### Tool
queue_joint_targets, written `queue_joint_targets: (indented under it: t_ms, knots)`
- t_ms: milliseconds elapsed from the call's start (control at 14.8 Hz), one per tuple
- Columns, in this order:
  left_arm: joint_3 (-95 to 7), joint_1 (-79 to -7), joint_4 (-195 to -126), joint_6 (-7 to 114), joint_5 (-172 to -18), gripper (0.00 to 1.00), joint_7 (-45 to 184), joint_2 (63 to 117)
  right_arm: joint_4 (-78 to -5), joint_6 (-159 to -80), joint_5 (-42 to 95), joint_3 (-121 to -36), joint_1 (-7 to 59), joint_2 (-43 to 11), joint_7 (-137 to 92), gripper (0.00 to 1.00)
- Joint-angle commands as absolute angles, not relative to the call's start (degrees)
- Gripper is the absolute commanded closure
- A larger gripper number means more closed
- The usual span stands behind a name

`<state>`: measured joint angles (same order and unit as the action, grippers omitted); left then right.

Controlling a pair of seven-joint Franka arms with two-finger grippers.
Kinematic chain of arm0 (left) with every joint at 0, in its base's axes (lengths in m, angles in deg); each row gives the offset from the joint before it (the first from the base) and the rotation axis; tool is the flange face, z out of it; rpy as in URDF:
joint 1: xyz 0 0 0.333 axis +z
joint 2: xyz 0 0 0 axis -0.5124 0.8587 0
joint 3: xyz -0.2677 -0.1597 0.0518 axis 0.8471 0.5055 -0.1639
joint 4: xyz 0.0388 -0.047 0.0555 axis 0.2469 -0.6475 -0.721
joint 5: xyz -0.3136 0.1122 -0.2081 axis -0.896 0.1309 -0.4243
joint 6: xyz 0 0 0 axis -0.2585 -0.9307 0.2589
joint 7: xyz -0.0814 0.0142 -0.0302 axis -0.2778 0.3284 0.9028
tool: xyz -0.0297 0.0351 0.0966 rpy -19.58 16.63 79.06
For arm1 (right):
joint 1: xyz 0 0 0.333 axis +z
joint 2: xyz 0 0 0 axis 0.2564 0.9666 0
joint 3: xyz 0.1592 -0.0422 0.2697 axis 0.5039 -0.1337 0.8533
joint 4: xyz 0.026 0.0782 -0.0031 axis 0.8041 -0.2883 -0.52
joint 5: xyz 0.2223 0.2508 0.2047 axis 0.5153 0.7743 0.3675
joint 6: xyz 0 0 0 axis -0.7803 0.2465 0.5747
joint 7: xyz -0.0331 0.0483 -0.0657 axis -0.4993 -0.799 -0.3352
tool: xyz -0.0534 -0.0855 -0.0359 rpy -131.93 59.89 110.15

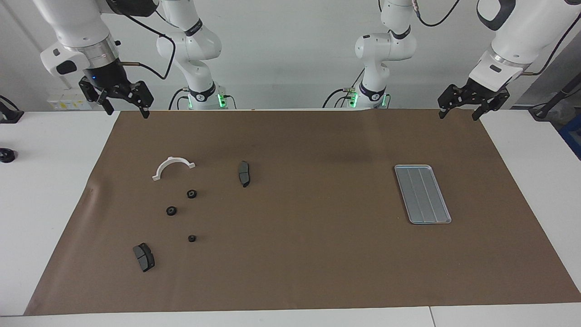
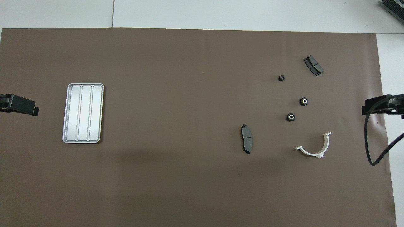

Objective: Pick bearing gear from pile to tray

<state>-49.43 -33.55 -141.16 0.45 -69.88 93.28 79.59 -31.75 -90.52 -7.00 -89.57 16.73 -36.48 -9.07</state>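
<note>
Waiting above the left and right ends of the worktop [image 1: 290,254], both arms are holding off and the task is only beginning. The right end effector [image 1: 123,103] is hanging with its fingers spread and nothing between them, over the middle of the mat's edge at its own end. Below and to the left of it the pile is lying loose: a white half-ring [image 1: 172,167], three small black gears [image 1: 191,194] [image 1: 171,210] [image 1: 192,238] and two brake pads [image 1: 243,173] [image 1: 144,257]. The left end effector [image 1: 472,101] is likewise hanging spread and empty, with the tray [image 1: 422,194] to the right of it, bare. Judging by this, the next move is calling for the right end effector to descend over one gear and close on it cleanly.
</note>
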Motion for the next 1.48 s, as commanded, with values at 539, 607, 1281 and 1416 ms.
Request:
queue_joint_targets:
  t_ms: [539,607,1281,1416]
  knots:
    - [-49.6,-33.6,-141.9,0.4,-69.7,0.00,93.2,78.9,-33.5,-89.9,-6.6,-89.3,17.0,-38.2,-8.8,0.00]
    - [-49.6,-33.6,-141.9,0.4,-69.7,0.00,93.2,78.9,-33.6,-91.4,-6.6,-89.3,17.0,-38.0,-8.8,0.00]
    - [-49.6,-33.6,-141.9,0.4,-69.7,0.00,93.2,78.9,-40.5,-120.9,-4.1,-89.3,15.6,-19.5,-17.1,0.00]
    - [-49.6,-33.6,-141.9,0.4,-69.7,0.00,93.2,78.9,-43.9,-128.6,-2.6,-89.3,15.2,-17.0,-20.5,0.00]
